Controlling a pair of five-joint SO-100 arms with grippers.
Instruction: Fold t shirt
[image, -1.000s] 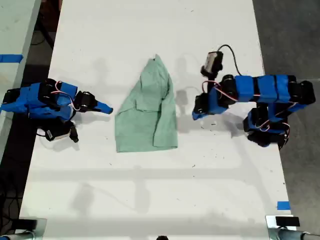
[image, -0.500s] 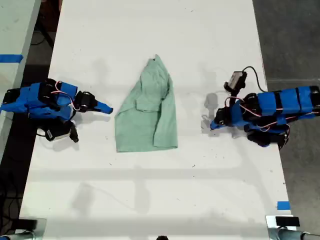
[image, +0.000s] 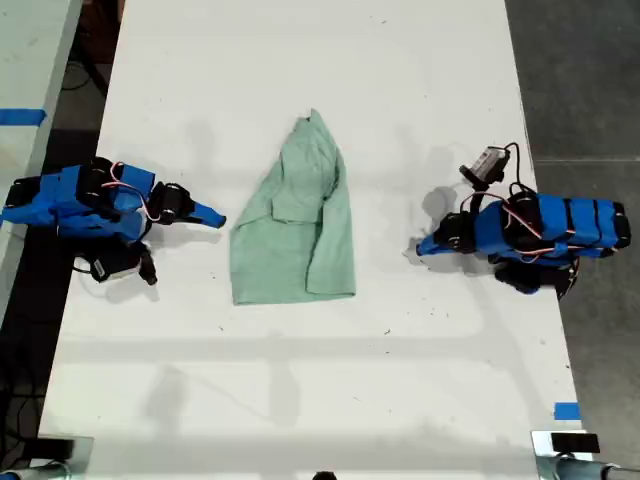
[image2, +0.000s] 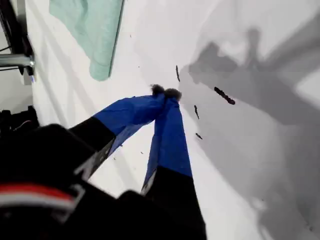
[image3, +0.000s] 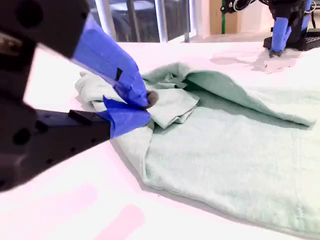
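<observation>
The white table (image: 300, 400) fills most of the exterior view. The t shirt (image: 295, 225) lies flat on it near the centre, between the two arms. Its long axis runs from that view's top to its bottom. The narrow end points to the top and the wide straight hem lies toward the bottom. One flap is folded over the body along the side toward the exterior view's right.

My first gripper (image: 422, 246) rests low over the table at the exterior view's right, well apart from the t shirt. Its fingertips meet and hold nothing. My second gripper (image: 215, 217) sits at the exterior view's left, just beside the garment's edge. Its tips are also pressed together and empty.

The first wrist view shows the closed blue tips (image2: 165, 92), small dark marks (image2: 224, 96) on the table surface, and only a corner of the garment (image2: 92, 25). The second wrist view shows the bunched folds (image3: 225, 150) behind its own tips (image3: 145, 102).

A strip of blue tape (image: 566, 410) sits near the table's edge at the exterior view's lower right.
</observation>
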